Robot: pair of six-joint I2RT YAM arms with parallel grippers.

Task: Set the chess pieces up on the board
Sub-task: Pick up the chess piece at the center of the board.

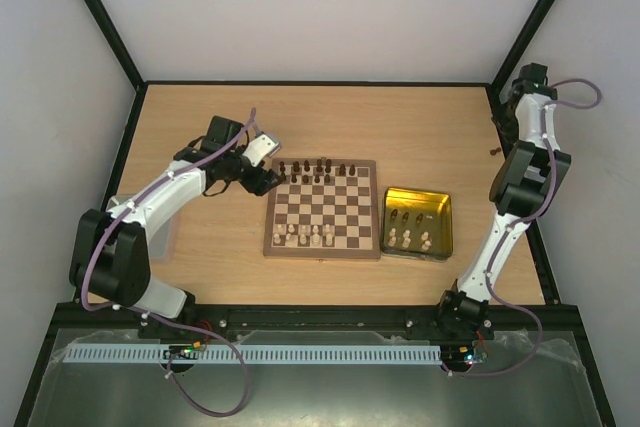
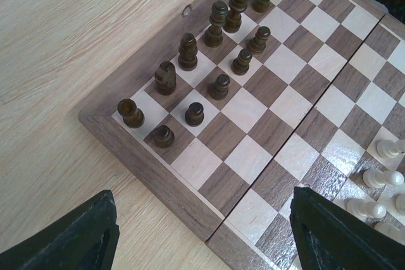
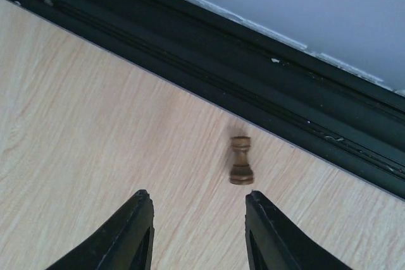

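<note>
The board [image 1: 322, 209] lies mid-table. Dark pieces [image 1: 312, 169] stand on its far rows, cream pieces [image 1: 308, 235] on its near rows. My left gripper [image 1: 268, 179] hangs open and empty over the board's far-left corner. In the left wrist view [image 2: 202, 232] its fingers straddle the board's edge [image 2: 158, 175], near several dark pieces [image 2: 190, 52]. My right gripper [image 1: 503, 132] is open at the table's far right edge. In the right wrist view [image 3: 199, 219] a single dark rook [image 3: 241, 160] rests on the table just beyond the fingertips, slightly right.
A shiny gold tray [image 1: 440, 209] right of the board holds several dark and cream pieces. The black cage frame [image 3: 253, 80] runs right behind the rook. A pale tray [image 1: 165, 237] lies partly under my left arm.
</note>
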